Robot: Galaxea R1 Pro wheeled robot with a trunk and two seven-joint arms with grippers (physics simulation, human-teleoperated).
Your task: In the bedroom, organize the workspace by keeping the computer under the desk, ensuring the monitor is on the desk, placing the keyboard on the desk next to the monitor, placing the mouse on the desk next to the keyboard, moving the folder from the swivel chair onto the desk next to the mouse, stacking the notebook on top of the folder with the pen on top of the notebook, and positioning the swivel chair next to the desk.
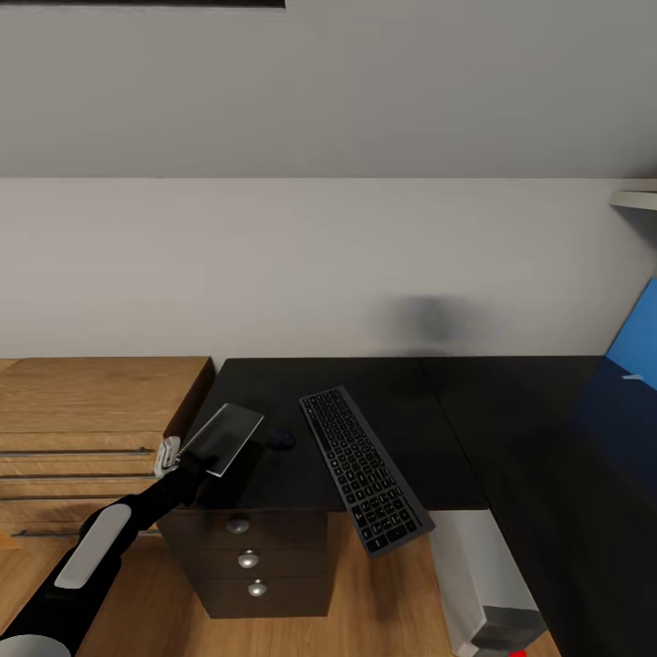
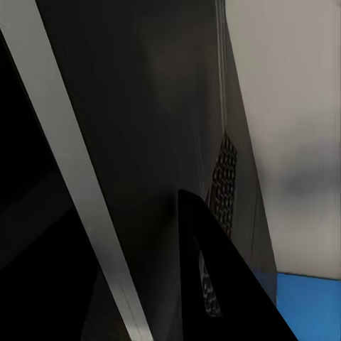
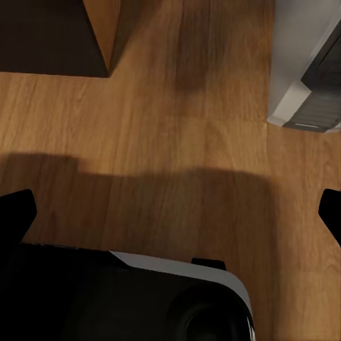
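The tabletop (image 1: 401, 429) at mid-frame is a black slab with a soft sheen, smooth enough to carry a faint reflection. Lying on it, the keyboard (image 1: 365, 470) has a matt dark-grey frame and flat black plastic keys. Below, the drawer fronts (image 1: 251, 566) look like dark wood veneer, each with a round polished metal knob (image 1: 238, 525). At left the chest (image 1: 87, 429) is light wood with visible grain and thin metal bar handles. The floor (image 3: 177, 142) is warm, smooth wood plank (satin, not shiny). At lower right the computer (image 1: 484, 584) shows smooth pale-grey plastic or painted metal. The wall (image 1: 319, 265) is plain matt.
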